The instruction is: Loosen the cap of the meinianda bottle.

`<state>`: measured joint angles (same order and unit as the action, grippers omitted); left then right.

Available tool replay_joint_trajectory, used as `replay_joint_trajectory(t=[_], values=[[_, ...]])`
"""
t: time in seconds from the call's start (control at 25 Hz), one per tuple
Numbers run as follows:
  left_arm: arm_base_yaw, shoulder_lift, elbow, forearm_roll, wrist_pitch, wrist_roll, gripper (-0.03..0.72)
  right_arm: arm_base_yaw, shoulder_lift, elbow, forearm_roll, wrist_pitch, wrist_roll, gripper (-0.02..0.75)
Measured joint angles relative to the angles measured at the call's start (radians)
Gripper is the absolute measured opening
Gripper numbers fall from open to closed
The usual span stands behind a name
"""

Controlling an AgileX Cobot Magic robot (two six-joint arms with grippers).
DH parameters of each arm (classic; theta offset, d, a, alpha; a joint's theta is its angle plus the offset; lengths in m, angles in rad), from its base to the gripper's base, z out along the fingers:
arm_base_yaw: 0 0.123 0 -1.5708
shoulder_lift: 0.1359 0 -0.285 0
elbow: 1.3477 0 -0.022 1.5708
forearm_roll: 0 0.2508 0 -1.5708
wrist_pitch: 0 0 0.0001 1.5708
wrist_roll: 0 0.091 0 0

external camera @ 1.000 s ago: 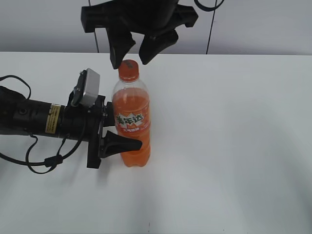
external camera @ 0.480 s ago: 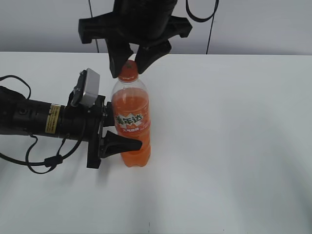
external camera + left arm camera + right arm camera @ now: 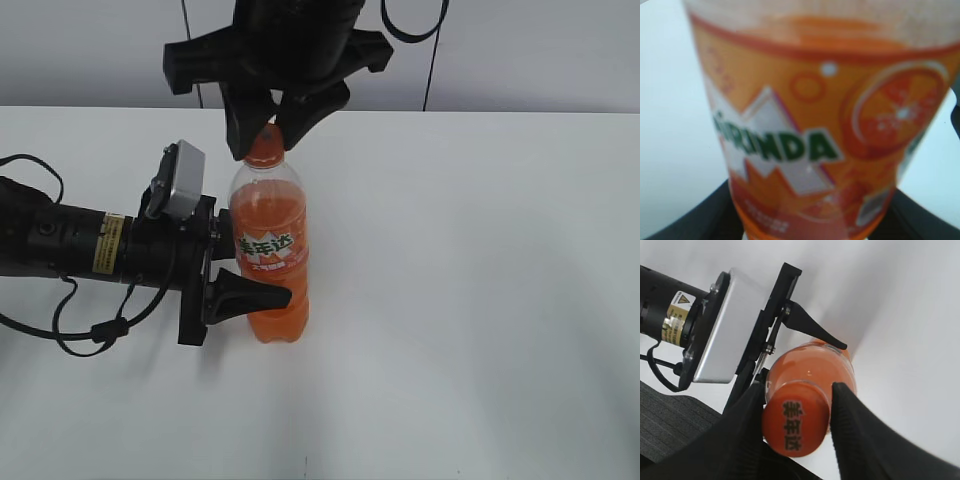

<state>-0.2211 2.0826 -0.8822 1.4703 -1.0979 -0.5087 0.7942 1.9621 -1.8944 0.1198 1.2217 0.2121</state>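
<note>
While the left gripper (image 3: 240, 290) clamps the meinianda bottle (image 3: 270, 250) low on its body, left of centre in the exterior view, probably to stop it turning, the right gripper (image 3: 268, 128) comes from above with fingers pinched on the cap (image 3: 795, 425). The bottle stands upright, full of orange drink; the round orange cap carries a small dark mark.

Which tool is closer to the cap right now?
Right. The right tool is closed around the cap from above; the left tool grips the meinianda bottle lower down, at its label.
</note>
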Motion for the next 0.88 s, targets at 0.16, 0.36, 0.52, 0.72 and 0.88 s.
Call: replay_joint_trajectory(t=[0.16, 0.36, 0.52, 0.72, 0.88], values=[[0.000, 0.000, 0.000, 0.000, 0.000, 0.000, 0.410, 0.000, 0.000, 0.000, 0.000, 0.000, -0.085, 0.302], [0.000, 0.000, 0.000, -0.002, 0.001, -0.003, 0.410, 0.000, -0.002, 0.000, 0.000, 0.002, -0.279, 0.276], [0.000, 0.000, 0.000, -0.001, 0.000, -0.002, 0.410, 0.000, -0.002, 0.000, 0.005, 0.002, -0.471, 0.276], [0.000, 0.000, 0.000, -0.001, -0.001, 0.002, 0.410, 0.000, -0.002, 0.000, 0.015, 0.002, -0.715, 0.276], [0.000, 0.000, 0.000, -0.001, -0.002, 0.006, 0.410, 0.000, -0.002, 0.000, 0.020, 0.002, -0.909, 0.276]])
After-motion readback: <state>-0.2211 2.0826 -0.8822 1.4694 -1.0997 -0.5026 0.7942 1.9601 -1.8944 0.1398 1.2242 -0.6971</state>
